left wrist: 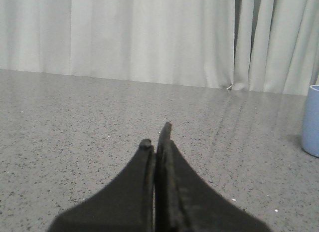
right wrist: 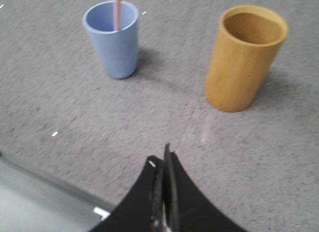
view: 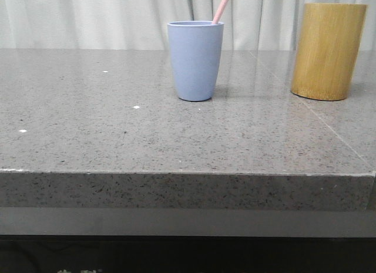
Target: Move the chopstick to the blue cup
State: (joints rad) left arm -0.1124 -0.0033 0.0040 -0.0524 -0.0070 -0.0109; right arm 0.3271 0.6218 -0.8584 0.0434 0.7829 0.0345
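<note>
Chopstick (view: 222, 7) is sitting in the blue cup (view: 195, 61), and both grippers are hanging clear.

It is leaning up and to the right out of the cup's mouth, long axis near upright, so the transfer looks done. Right gripper (right wrist: 163, 164) is pressed together, empty, looking at the cup ahead beside the bamboo cylinder (right wrist: 244, 57); left gripper (left wrist: 157, 139) is pressed together too, cup off to its side.

You see the pale pink chopstick (view: 222, 6) standing tilted inside the upright, matte pale blue cup (view: 195, 61), which sits mid-tabletop toward the far edge.
</note>
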